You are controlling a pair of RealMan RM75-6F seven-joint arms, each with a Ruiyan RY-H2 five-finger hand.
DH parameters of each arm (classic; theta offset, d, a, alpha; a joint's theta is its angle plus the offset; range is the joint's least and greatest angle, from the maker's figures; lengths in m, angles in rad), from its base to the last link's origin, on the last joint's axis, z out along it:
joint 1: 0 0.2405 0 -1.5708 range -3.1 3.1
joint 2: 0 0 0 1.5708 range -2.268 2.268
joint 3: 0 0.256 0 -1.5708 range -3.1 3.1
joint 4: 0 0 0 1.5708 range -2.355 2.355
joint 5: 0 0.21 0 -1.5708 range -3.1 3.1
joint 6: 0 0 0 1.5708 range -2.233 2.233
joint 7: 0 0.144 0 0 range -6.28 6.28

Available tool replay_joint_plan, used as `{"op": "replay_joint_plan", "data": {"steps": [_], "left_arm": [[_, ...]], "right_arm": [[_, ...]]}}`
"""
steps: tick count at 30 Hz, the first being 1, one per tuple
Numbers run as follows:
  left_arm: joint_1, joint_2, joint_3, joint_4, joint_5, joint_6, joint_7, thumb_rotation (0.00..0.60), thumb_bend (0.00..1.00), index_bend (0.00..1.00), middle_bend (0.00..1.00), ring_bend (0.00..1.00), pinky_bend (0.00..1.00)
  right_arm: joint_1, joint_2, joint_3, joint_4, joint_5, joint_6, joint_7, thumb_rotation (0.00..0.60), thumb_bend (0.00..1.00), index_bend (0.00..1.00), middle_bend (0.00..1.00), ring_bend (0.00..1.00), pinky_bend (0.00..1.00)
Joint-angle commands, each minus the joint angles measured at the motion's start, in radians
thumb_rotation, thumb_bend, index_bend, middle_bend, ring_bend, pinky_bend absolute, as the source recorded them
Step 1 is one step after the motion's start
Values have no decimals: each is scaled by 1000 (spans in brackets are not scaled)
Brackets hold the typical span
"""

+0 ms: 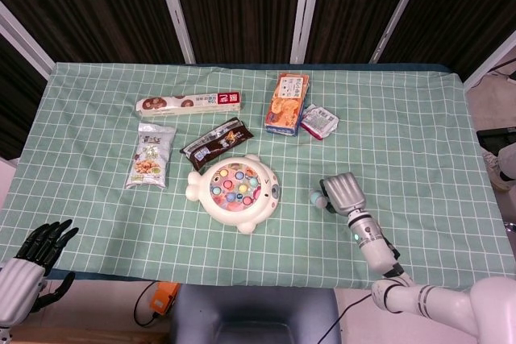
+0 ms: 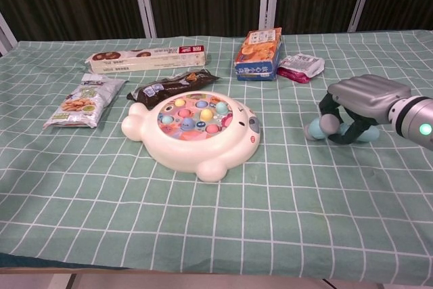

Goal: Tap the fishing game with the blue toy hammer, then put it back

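While the left hand (image 1: 36,247) hangs spread, the right hand (image 2: 362,103) clasps the blue toy hammer (image 2: 314,130).
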Motion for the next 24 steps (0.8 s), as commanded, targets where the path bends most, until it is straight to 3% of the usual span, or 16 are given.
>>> {"op": "replay_joint_plan", "data": {"steps": [1,9,24], "left_arm": [[0,-1,0,0,-1,-1,1,600,388,0,13,20,93],[-4,-5,-2,-5,-8,-16,18,600,388,0,13,20,92],[-11,-9,-4,-14,-19,-38,40,600,388,0,14,20,93]], "right_arm": [[-3,0,12,9,-4,-13,34,600,469,953,763,788,905],[-3,6,38,36,19,-83,126,600,469,952,763,788,905],[-17,3,57,97,-54,-111,318,600,469,952,763,788,905]]}}
